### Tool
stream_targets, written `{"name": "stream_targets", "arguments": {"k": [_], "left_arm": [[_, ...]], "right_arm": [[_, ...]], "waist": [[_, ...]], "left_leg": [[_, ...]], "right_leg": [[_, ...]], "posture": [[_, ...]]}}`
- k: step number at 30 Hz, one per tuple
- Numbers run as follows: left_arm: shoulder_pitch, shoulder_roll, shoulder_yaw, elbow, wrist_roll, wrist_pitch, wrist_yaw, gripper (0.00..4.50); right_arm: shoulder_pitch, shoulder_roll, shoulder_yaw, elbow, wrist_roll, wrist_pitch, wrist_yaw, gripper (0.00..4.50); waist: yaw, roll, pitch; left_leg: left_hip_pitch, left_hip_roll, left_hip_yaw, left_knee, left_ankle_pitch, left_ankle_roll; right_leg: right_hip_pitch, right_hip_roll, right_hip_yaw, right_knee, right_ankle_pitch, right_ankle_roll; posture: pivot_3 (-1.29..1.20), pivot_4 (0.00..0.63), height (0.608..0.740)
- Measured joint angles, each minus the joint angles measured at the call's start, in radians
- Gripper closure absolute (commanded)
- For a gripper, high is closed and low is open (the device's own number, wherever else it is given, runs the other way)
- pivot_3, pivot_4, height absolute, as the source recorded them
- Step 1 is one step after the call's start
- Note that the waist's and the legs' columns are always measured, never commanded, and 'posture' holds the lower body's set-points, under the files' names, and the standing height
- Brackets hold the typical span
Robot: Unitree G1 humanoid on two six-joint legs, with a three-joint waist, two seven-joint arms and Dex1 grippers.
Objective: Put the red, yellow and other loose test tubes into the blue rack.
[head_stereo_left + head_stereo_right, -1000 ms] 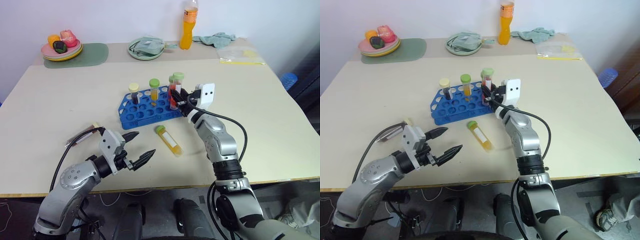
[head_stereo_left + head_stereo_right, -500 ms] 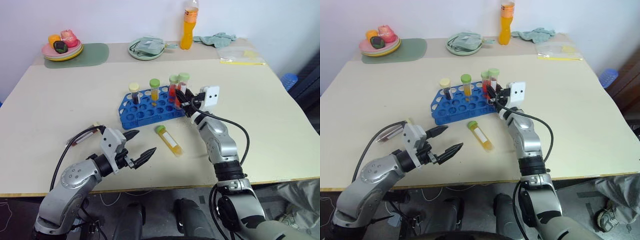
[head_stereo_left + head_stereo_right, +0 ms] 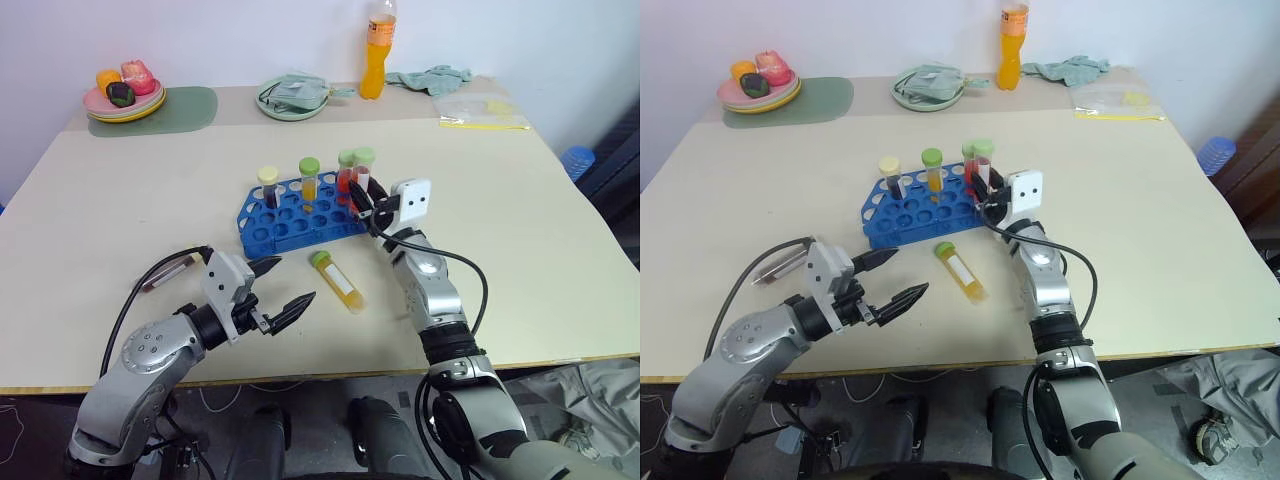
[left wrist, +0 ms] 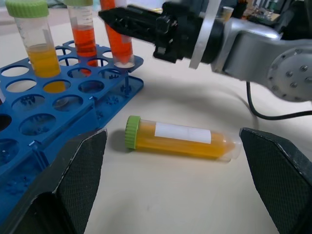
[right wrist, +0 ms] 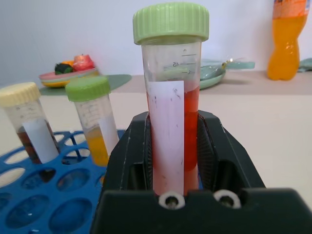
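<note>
Gripping a red-liquid test tube (image 5: 170, 112), the right gripper (image 3: 364, 203) has its two black fingers (image 5: 129, 161) clamped on the tube's labelled body well below the green cap. That tube stands upright at the right end of the blue rack (image 3: 290, 225); its foot is in, or just over, a corner hole, and which of the two cannot be told. Just beside it in the rack stands a second red tube with green cap (image 3: 346, 178). Further along the same row stand a yellow-liquid tube with green cap (image 3: 308, 180) and a dark maroon tube with cream cap (image 3: 268, 186), both upright in holes.

On the table (image 3: 520, 250), near the rack's front edge and apart from it, another yellow tube (image 3: 338, 281) lies on its side, green cap toward the rack.

The left gripper (image 3: 283, 291) hangs above the table near the robot, well apart from the rack. Its fingers (image 4: 73, 185) are spread wide and hold nothing; the lying yellow tube sits ahead of them, untouched.

At the table's far edge stand an orange drink bottle (image 3: 375, 55) and a green plate (image 3: 290, 100).
</note>
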Motion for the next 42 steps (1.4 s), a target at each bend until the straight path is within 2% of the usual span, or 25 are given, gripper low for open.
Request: {"name": "stream_targets", "arguments": {"k": [4,11,15,20,23,25,27,29,30,32,36,42], "left_arm": [[0.019,0.0,0.0,0.0,0.001,-0.008,-0.007,0.0],[0.039,-0.001,0.0,0.001,0.005,-0.032,-0.017,0.0],[0.059,0.001,0.015,0.003,0.008,-0.051,-0.019,0.0],[0.067,0.034,0.081,0.046,0.012,-0.07,-0.036,0.0],[0.058,0.074,0.136,0.102,0.014,-0.089,-0.06,0.0],[0.054,0.091,0.16,0.135,0.023,-0.096,-0.074,0.0],[0.041,0.113,0.162,0.173,0.032,-0.111,-0.098,0.0],[0.029,0.124,0.164,0.194,0.04,-0.121,-0.116,0.0],[0.027,0.137,0.164,0.207,0.049,-0.131,-0.128,0.0],[0.018,0.144,0.167,0.224,0.06,-0.138,-0.143,0.0],[0.026,0.144,0.17,0.237,0.069,-0.139,-0.146,0.0],[0.079,0.135,0.199,0.195,0.069,-0.135,-0.122,0.0]], "right_arm": [[-0.008,0.006,0.0,0.04,-0.001,-0.043,0.004,3.74],[0.012,-0.024,-0.005,-0.018,0.007,-0.018,0.014,0.2],[0.074,-0.146,0.006,-0.254,0.041,0.171,0.088,0.2],[0.154,-0.367,0.003,-0.56,0.192,0.575,0.223,0.2],[0.163,-0.559,-0.002,-0.717,0.313,0.882,0.306,0.2],[0.143,-0.611,-0.008,-0.778,0.376,1.021,0.324,0.2],[0.061,-0.606,0.006,-0.827,0.465,1.22,0.32,0.2],[-0.038,-0.554,0.028,-0.843,0.508,1.388,0.286,0.2],[-0.118,-0.488,0.042,-0.831,0.52,1.527,0.237,0.2],[-0.198,-0.388,0.082,-0.776,0.532,1.67,0.136,0.2],[-0.247,-0.324,0.18,-0.623,0.65,1.731,-0.042,0.2],[-0.356,-0.311,0.237,-0.419,0.776,1.731,-0.333,0.2]], "waist": [[-0.007,0.0,0.0],[-0.015,0.0,0.0],[-0.012,0.001,0.0],[-0.012,0.001,0.001],[-0.014,0.002,0.001],[-0.018,0.001,0.001],[-0.023,0.002,0.001],[-0.023,0.002,0.001],[-0.023,0.002,0.001],[-0.017,0.001,0.0],[-0.007,0.001,0.0],[-0.018,0.001,0.0]], "left_leg": [[0.0,0.0,0.0,0.0,0.0,0.0],[0.0,0.0,-0.001,-0.001,0.0,0.0],[0.0,0.0,-0.001,-0.001,0.0,0.0],[0.0,0.0,-0.001,0.0,0.0,0.0],[0.0,0.0,-0.001,-0.001,0.0,0.0],[0.0,0.0,-0.001,-0.001,0.0,0.0],[0.001,0.001,-0.001,-0.001,0.0,0.0],[0.001,0.001,-0.001,-0.001,0.0,0.0],[0.001,0.001,-0.001,-0.001,0.0,0.0],[0.0,0.001,-0.001,-0.001,0.0,0.0],[-0.004,-0.001,-0.002,-0.001,0.0,0.0],[-0.003,0.0,-0.002,-0.002,0.0,0.0]], "right_leg": [[0.0,0.0,0.0,0.0,0.0,0.0],[0.0,0.0,0.0,0.0,0.0,0.0],[0.0,0.0,0.0,0.0,0.0,0.0],[0.0,0.0,0.0,0.0,0.0,0.0],[0.0,0.0,0.0,0.0,0.0,0.0],[0.0,0.001,0.0,-0.001,0.0,0.0],[0.0,0.002,0.0,0.0,-0.001,-0.001],[0.0,0.002,0.0,0.0,-0.001,-0.001],[0.0,0.002,0.0,0.0,-0.001,-0.001],[0.0,0.001,-0.001,-0.001,-0.001,-0.001],[-0.002,-0.003,-0.002,-0.003,0.0,0.0],[-0.002,-0.001,-0.002,-0.002,0.0,-0.001]], "posture": [[0.0,0.15,0.74],[0.0,0.15,0.74],[0.0,0.15,0.74],[0.0,0.15,0.74],[0.0,0.15,0.74],[0.0,0.15,0.74],[0.0,0.15,0.74],[0.0,0.15,0.74],[0.0,0.15,0.74],[0.0,0.15,0.74],[0.0,0.15,0.74],[0.0,0.15,0.74]]}}
